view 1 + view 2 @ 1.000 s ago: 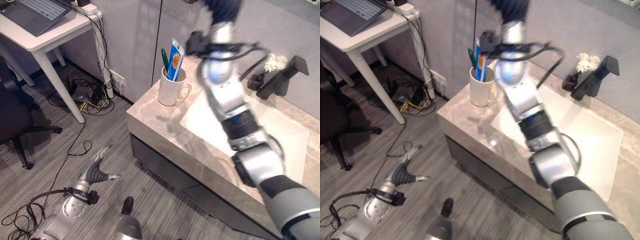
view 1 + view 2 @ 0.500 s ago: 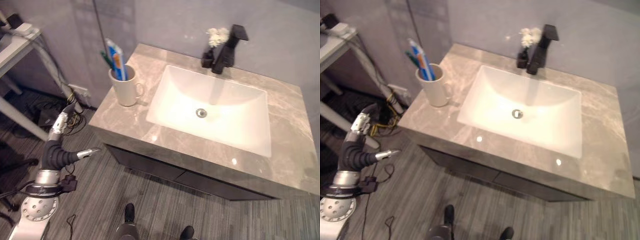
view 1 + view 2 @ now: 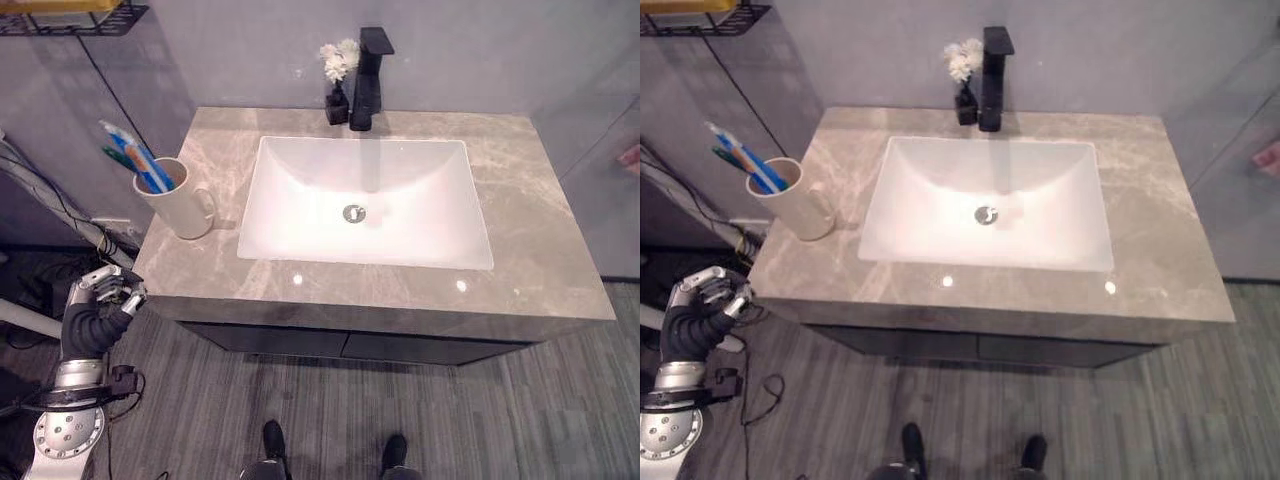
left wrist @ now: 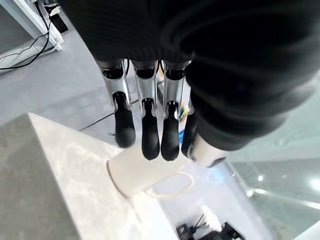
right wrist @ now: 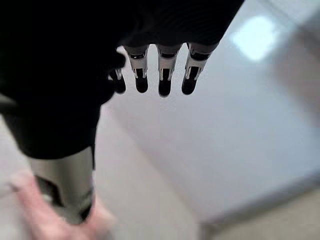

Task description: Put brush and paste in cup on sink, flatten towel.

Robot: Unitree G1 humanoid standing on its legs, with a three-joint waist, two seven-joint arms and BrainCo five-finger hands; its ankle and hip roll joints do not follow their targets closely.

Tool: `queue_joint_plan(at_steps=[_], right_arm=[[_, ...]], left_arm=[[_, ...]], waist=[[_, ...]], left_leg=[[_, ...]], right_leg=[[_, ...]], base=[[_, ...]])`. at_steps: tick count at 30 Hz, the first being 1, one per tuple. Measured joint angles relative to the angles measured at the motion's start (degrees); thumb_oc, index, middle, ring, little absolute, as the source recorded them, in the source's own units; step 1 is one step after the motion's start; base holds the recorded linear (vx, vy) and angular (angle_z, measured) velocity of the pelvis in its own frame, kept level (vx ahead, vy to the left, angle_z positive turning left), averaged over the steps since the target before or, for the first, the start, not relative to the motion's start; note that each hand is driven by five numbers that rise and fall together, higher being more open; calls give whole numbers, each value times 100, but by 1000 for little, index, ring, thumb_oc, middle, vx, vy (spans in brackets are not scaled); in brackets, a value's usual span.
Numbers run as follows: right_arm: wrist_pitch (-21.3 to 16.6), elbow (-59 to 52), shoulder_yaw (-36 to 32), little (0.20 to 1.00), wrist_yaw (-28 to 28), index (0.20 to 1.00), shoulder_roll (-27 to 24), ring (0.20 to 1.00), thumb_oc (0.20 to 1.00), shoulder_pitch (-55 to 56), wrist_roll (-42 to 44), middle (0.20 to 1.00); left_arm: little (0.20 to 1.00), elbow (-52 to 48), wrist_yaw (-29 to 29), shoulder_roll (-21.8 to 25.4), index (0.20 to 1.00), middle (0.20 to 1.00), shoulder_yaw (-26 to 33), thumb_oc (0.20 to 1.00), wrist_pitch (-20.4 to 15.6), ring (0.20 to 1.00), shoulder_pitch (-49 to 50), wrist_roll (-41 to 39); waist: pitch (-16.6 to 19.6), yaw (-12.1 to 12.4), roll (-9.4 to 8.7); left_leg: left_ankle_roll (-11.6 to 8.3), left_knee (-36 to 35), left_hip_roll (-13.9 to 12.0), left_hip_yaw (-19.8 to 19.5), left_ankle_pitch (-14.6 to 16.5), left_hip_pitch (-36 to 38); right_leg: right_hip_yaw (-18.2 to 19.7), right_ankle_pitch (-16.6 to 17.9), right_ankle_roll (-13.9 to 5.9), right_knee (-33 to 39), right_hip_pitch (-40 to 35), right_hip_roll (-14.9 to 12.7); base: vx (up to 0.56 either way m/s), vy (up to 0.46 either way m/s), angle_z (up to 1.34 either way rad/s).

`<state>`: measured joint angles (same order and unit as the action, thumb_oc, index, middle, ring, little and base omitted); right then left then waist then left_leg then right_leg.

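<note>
Sink counter (image 3: 520,250) | cup (image 3: 178,205) far-left | left hand (image 3: 105,295) curled, empty, beside counter

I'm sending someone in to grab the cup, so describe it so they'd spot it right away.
Find the grey marble counter with the white sink. The cup stands at the counter's left end, a cream mug holding a toothbrush and a blue toothpaste tube.

Bathroom-style setup, prob. a mock-up or test room: grey marble-look vanity top (image 3: 520,200) w/ white inset basin (image 3: 365,200), black tap (image 3: 370,65), small vase of white flowers (image 3: 338,75), white cup (image 3: 180,205) w/ brush & paste. Dark cabinet (image 3: 350,345) below, grey wall, wood-look floor (image 3: 560,420), wire shelf (image 3: 70,18) upper left.
</note>
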<state>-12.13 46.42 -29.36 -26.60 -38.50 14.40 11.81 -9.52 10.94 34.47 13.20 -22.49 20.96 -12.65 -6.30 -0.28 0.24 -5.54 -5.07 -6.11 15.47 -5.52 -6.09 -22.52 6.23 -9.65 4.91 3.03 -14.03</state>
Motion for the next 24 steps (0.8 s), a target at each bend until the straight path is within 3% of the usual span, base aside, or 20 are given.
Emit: queue_joint_plan(at_steps=[4,7,9,11,14,16,19,24], right_arm=[[182,1583,647,1000,966,1000,60,1000,1000,-202,328,1000],[316,2412,1007,1000,929,1000,632,1000,1000,-774,565,1000],[355,2056,2258,1000,993,1000,1095,1000,1000,-972,375,1000],[362,1566,3043,1000,1082,1000,1527,1000,1000,-1162,-199,1000],[361,1256,3369,1000,1159,1000,1916,1000,1000,-1470,-614,1000],[398,1266,3547,1000,1145,1000,1965,1000,1000,-1639,-761,1000],[408,1061,3894,1000,1150,1000,1880,1000,1000,-1713,-1111,1000],[483,1514,3859,1000,1167,1000,1836,1000,1000,-1805,-1266,1000]], left_arm=[[200,139,-341,-166,200,200,-29,200,81,200,3,-291],[200,667,-375,-201,200,200,-352,200,189,200,-310,-541],[200,970,-383,-270,200,200,-592,200,270,200,-561,-602],[200,1015,-392,-477,200,200,-744,200,323,200,-693,-769],[200,1008,-442,-565,200,200,-836,200,374,200,-798,-965],[200,1001,-440,-562,200,200,-825,200,373,200,-936,-1169],[200,1003,-442,-555,200,200,-815,200,376,200,-1276,-1456],[200,895,-479,-564,200,200,-812,200,380,200,-1508,-2067]], waist=[[9,-10,51],[-1,39,96],[-30,50,162],[-68,56,251],[-56,115,446],[-38,145,478],[-80,143,415],[-156,102,366]], left_leg=[[-5,-2,-18,20,4,11],[-13,-3,-26,14,-3,6],[-19,-6,-47,21,-4,-8],[-26,-7,-56,43,-9,-35],[-18,-6,-25,38,-22,-128],[-12,-5,-22,33,-43,-204],[-11,-4,-24,59,-45,-253],[-14,-6,-28,62,-41,-260]], right_leg=[[17,-1,0,3,-7,15],[15,5,7,48,-1,19],[19,-8,11,50,41,18],[41,4,17,50,85,11],[54,55,17,48,175,6],[45,64,28,3,225,17],[55,68,34,1,294,17],[57,62,29,35,307,16]], base=[[39,-37,-3],[21,-45,0],[22,-35,-4],[20,-34,-4],[15,-20,1],[17,-18,0],[5,-5,-2],[47,-17,-1]])
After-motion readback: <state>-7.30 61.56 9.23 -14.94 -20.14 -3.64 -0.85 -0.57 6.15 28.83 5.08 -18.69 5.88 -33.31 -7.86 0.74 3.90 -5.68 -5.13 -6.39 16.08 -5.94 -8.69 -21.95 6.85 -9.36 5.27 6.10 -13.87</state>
